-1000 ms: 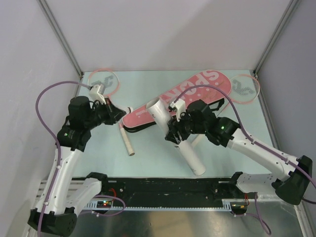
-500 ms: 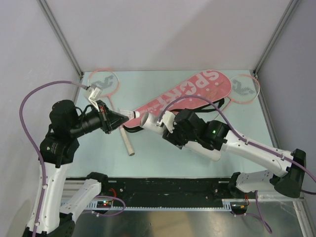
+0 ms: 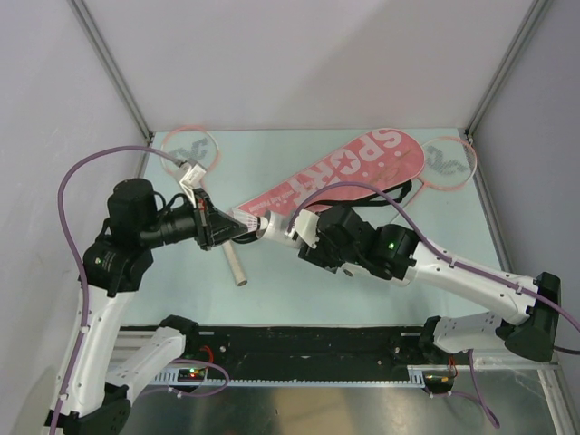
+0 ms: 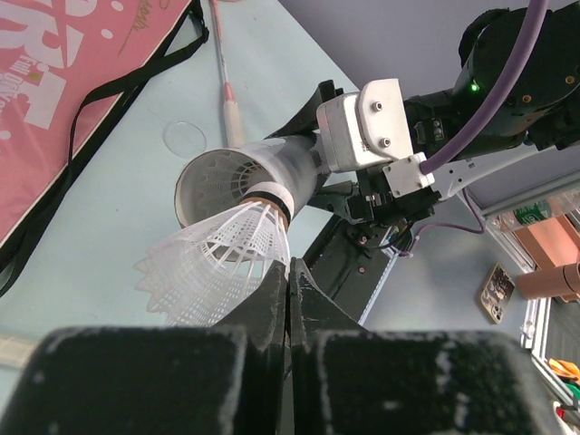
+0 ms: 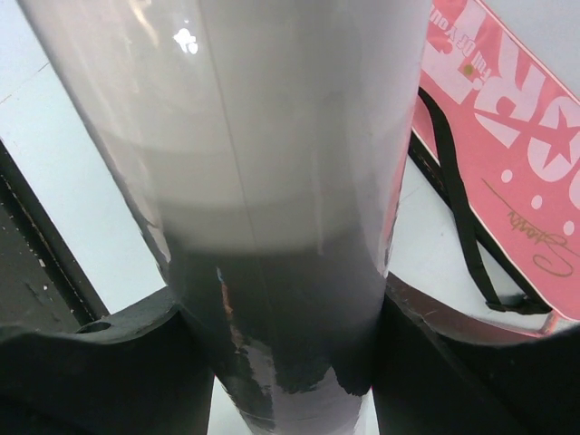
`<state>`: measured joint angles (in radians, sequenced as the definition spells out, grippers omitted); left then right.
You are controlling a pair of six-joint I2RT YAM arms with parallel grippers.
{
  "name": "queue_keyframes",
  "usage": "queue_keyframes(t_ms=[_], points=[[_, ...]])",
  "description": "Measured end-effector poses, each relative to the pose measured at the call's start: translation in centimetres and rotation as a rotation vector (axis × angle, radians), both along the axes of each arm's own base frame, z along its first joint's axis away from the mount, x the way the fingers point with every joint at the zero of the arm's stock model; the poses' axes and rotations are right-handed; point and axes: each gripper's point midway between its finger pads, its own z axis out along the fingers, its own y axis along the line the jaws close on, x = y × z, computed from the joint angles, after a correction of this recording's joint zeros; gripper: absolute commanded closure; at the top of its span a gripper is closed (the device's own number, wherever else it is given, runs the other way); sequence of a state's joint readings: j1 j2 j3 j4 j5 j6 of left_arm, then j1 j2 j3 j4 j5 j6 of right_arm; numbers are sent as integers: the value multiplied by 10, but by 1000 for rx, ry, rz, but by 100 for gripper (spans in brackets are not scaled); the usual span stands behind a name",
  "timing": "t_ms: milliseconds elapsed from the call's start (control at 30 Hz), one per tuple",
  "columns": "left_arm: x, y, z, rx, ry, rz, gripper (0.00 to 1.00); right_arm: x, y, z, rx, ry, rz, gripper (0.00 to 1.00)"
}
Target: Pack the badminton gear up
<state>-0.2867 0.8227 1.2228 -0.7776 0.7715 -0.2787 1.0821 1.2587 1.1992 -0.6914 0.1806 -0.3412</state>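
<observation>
My left gripper (image 3: 232,227) is shut on the skirt of the white shuttlecock (image 3: 246,220). Its nose sits at the open mouth of the long white tube (image 3: 275,225). In the left wrist view my fingertips (image 4: 292,274) pinch the shuttlecock's (image 4: 216,265) skirt edge, just below the tube mouth (image 4: 225,181). My right gripper (image 3: 310,239) is shut on the tube and holds it tilted above the table, mouth raised and to the left. The tube (image 5: 272,136) fills the right wrist view between my fingers (image 5: 91,362). The pink SPORT bag (image 3: 355,170) lies diagonally behind.
One pink racket head (image 3: 191,149) lies at the back left, its white handle (image 3: 235,264) pointing to the front. The other racket head (image 3: 449,161) lies at the back right. The bag's black strap (image 5: 456,213) trails beside the tube. Enclosure walls stand on the sides.
The right arm has swung the tube round, still tilted, with its mouth to the left. My left gripper has moved right and brought the shuttlecock to the tube mouth.
</observation>
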Motion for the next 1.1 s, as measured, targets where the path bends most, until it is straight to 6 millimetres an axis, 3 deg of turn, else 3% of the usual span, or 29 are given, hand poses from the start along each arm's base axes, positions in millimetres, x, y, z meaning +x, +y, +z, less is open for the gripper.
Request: queue_keyframes(t_ms=[533,1100], points=[[9,6,-11,46,21,54,100,-4,-3,7,0,-25,9,43],[11,8,-18,74,49,73,100,-11,10,14,47,-34,56,43]])
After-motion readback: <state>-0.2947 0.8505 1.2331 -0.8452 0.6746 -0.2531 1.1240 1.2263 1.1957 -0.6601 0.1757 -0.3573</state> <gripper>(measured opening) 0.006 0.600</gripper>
